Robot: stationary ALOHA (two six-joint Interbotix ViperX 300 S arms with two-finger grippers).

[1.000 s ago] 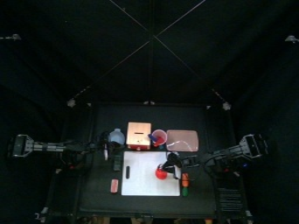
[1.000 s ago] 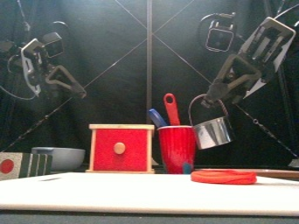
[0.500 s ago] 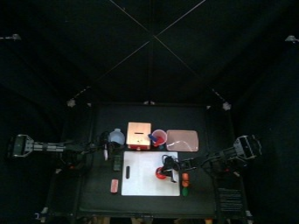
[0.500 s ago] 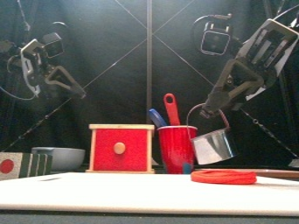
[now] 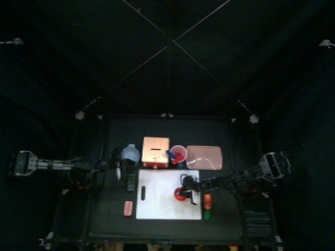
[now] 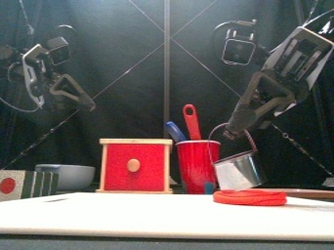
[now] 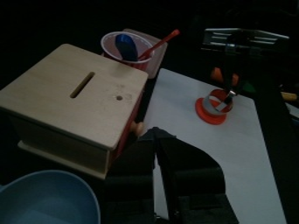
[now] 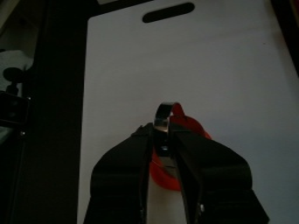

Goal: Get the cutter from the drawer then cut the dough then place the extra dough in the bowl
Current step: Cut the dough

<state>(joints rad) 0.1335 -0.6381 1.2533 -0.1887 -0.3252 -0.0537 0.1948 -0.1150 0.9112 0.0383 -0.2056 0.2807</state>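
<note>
Black table (image 5: pixel 157 227), white board (image 5: pixel 155 203), wooden box (image 5: pixel 157 148), bowl (image 5: pixel 129 154), tray (image 5: pixel 206 155)

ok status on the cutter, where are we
right gripper shut on cutter by its wire handle. cutter hanging over dough on white board. left gripper raised at left, nothing between cutter and dough.

Saw a red cup (image 6: pixel 197 166) behind the white cutting board (image 6: pixel 117 210), a blue toy knife (image 6: pixel 174 130) and a red toy knife (image 6: pixel 190 117) standing in it. Noted a pink tray (image 5: pixel 206 155) beyond the board's right part, and dark green sushi blocks (image 6: pixel 46 183) far left.
</note>
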